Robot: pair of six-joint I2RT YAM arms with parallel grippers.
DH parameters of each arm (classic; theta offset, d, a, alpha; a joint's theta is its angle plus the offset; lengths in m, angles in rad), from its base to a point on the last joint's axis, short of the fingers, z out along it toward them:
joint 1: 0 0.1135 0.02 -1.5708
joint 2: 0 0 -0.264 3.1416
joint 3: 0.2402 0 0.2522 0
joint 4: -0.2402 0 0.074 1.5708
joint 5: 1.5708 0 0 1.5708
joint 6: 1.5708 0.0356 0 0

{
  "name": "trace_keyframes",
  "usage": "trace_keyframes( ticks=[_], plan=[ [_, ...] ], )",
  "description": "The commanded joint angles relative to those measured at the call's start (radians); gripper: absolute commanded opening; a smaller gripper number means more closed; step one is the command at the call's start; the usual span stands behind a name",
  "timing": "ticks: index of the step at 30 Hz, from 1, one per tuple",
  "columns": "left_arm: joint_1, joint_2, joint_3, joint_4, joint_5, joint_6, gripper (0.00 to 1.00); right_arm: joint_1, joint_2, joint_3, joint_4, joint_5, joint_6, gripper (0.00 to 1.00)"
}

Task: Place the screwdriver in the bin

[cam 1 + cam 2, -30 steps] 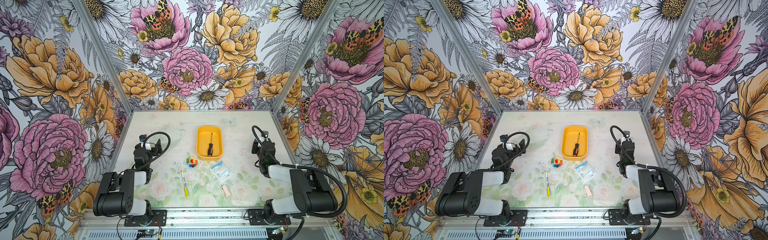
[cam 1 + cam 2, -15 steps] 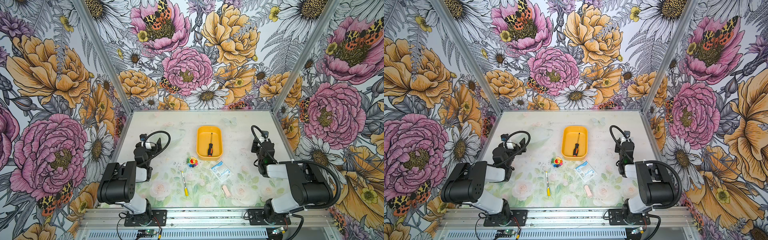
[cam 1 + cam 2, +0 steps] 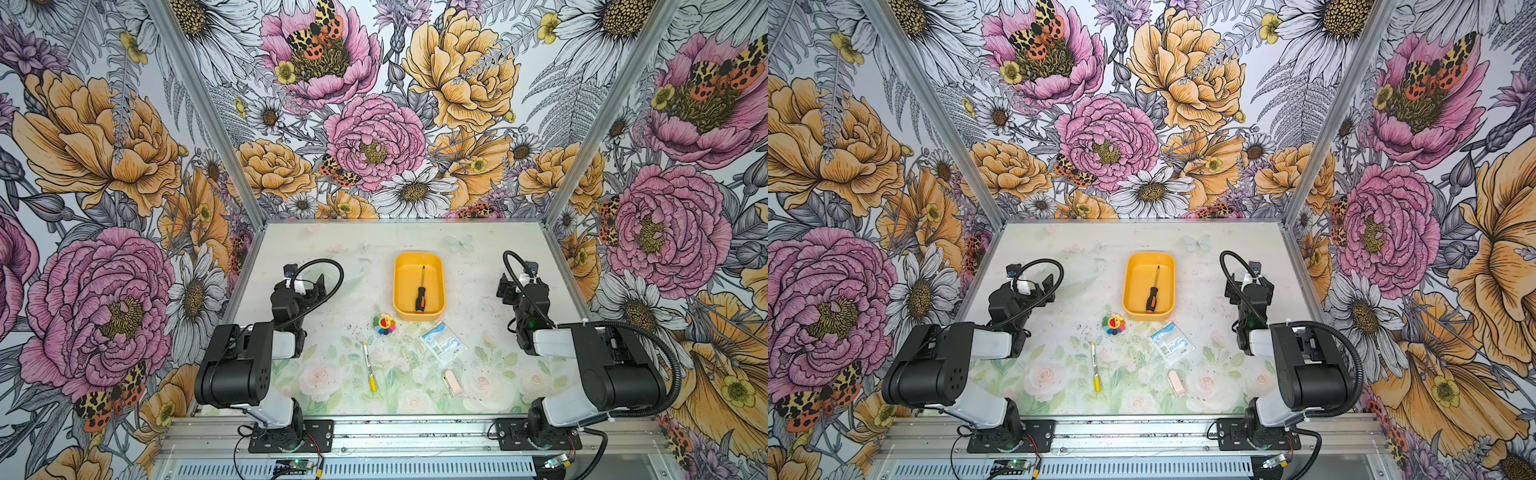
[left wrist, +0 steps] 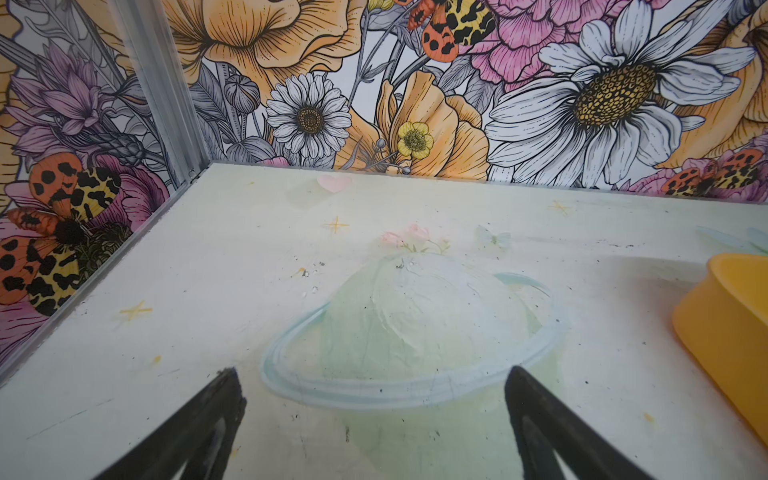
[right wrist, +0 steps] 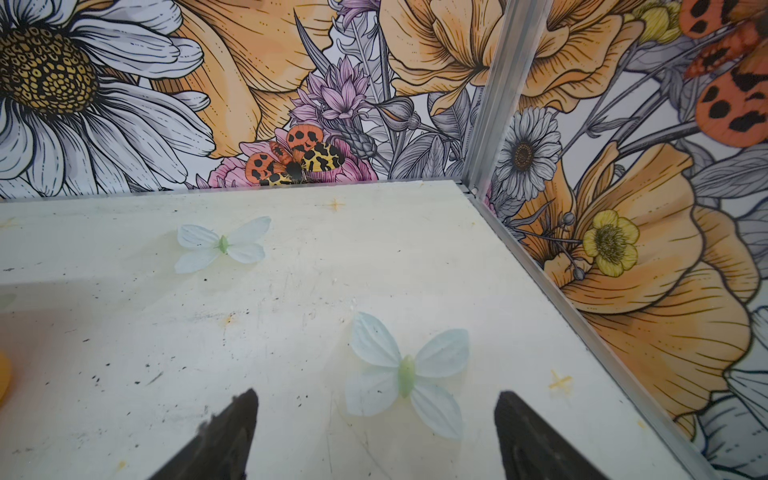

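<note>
Top views: screwdriver (image 3: 420, 293) lies flat inside the bin (image 3: 397, 286), handle toward the near wall, shaft pointing away.
Bin place: mid-table (image 3: 332, 249), between both arms.
Left gripper (image 4: 372, 374): jaws spread, empty, over bare table.
Right gripper (image 5: 374, 395): jaws spread, nothing between them, well apart from the bin.

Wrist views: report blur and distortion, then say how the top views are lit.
Left wrist view: the left gripper is soft and dark, and the bin is soft at the frame edge. Right wrist view: the right gripper is equally soft. Both top views: even light, screwdriver crisp, corner posts splayed.
</note>
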Motion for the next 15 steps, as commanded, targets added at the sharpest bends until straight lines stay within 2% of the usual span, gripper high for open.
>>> trace_keyframes(
  ticks=[1,3,15],
  plan=[
    [-0.006,-0.009,0.011,0.002,-0.024,0.014,0.99,-0.006,0.011,-0.004,0.028,-0.001,0.004,0.96],
    [-0.005,-0.009,0.013,-0.002,-0.021,0.013,0.99,-0.006,0.011,-0.004,0.028,-0.001,0.003,1.00],
    [-0.005,-0.009,0.013,-0.003,-0.019,0.014,0.99,-0.006,0.011,-0.007,0.029,-0.002,0.004,1.00]
  ],
)
